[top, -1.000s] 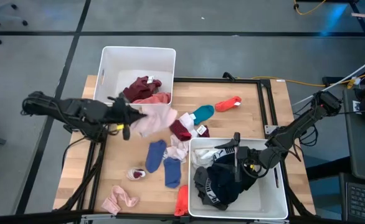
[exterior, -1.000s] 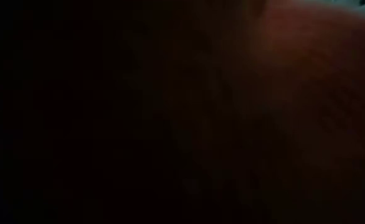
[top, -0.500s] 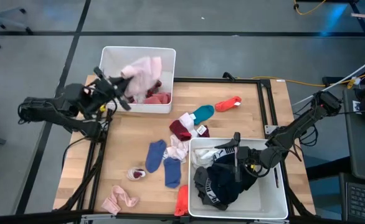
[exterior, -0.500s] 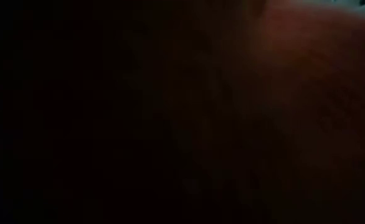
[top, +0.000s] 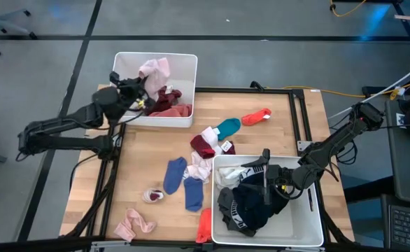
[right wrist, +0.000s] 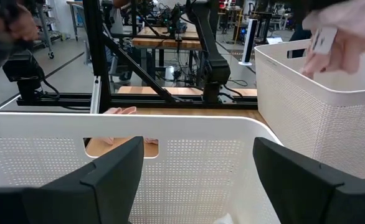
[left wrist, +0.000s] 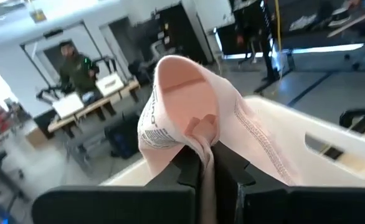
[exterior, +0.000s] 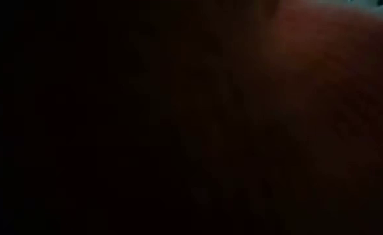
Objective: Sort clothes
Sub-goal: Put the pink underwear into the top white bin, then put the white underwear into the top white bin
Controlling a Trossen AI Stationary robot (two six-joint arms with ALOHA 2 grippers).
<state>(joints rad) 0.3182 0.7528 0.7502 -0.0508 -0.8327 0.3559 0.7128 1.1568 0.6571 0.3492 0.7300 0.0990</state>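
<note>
I had the left gripper (top: 143, 96) over the far bin (top: 189, 64) at about eleven o'clock on the table, fingers (left wrist: 191, 167) pinching a pink garment (left wrist: 189, 102) (it hung above the reds already inside). This was the drop step; next I needed to release it. The right gripper (right wrist: 195, 168) waited spread wide in the near bin (right wrist: 45, 134) at five o'clock

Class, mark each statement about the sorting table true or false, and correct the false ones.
1. The left gripper is shut on the pale pink garment. True.
2. The right gripper holds a sock. False: it is open and holds nothing.
3. The teal sock lies in a bin. False: it lies on the table.
4. Two blue socks lie on the table. True.
5. The far bin holds only black clothes. False: maroon and pink ones.
</note>
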